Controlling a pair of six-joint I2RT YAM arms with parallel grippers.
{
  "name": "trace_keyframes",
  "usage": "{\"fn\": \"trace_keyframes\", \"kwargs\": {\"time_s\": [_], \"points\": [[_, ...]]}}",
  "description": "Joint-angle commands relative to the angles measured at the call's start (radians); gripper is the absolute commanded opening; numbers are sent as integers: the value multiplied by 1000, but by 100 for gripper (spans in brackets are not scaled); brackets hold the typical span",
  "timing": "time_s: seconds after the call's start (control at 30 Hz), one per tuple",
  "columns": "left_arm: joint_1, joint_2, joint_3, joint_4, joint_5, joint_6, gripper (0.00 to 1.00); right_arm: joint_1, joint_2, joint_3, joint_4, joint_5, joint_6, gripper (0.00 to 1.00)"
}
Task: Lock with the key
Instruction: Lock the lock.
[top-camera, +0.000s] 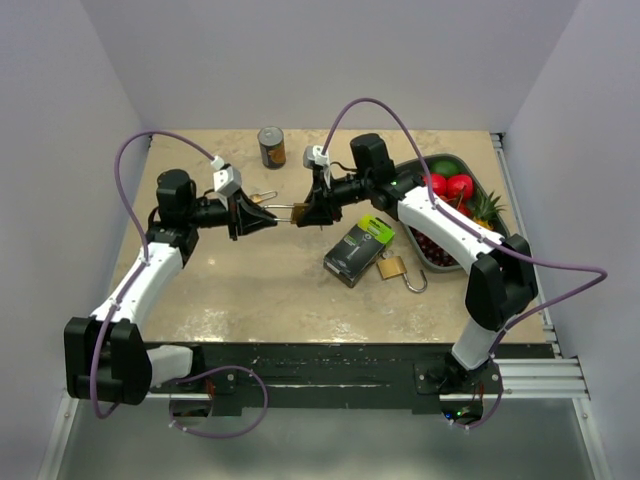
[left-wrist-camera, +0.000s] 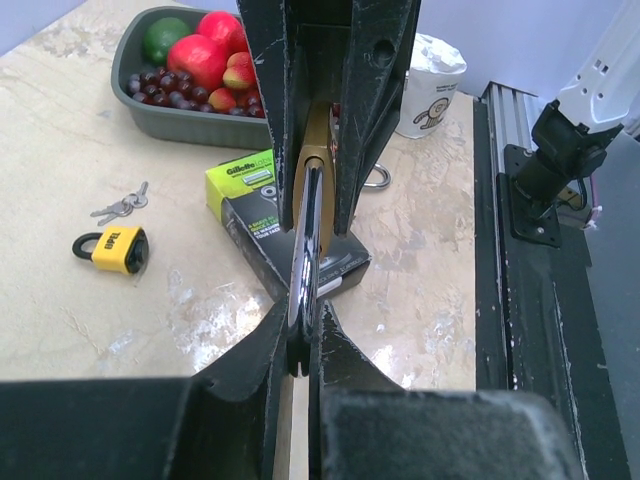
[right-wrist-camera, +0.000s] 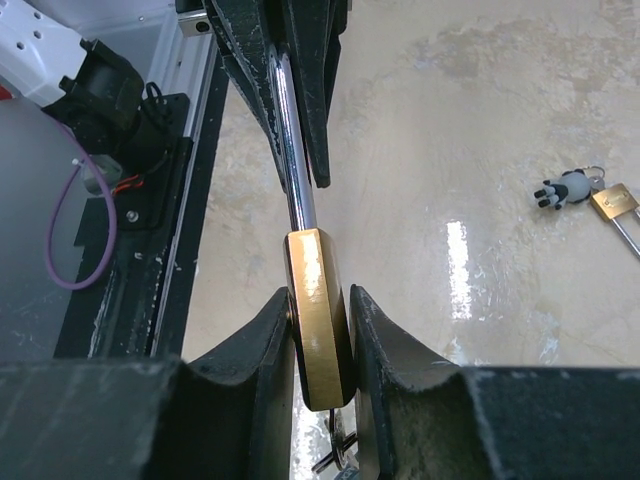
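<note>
Just 12 o'clock of centre over the surface (top-camera: 260, 300), the brass padlock (right-wrist-camera: 318, 300) hangs aloft: right claw (top-camera: 305, 212) pinching its body, left claw (top-camera: 268, 219) pinching its shackle (left-wrist-camera: 305, 250). Any off-axis push could jam the shackle or slide it from that narrow pinch.

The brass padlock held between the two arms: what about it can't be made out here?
- Keyhole of the brass padlock: right wrist view, covered by the right jaws.
- Any key: only a dark bit under it, cut by the bottom edge.
- Whether the shackle is latched: edge-on in both wrist views, tiny from above.
</note>
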Motion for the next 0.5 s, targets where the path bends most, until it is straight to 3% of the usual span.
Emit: {"fn": "trace_keyframes", "kwargs": {"time_s": [0.0,0.3,0.47], "points": [[-199,43,-3,173,54,0,0,233,-8,97,414,-164,87,0],[-217,60,26,210,79,-37,0,245,7,105,497,-227,135,0],[-205,23,25,138,53,-14,0,225,-16,107,358,-215,36,0]]}}
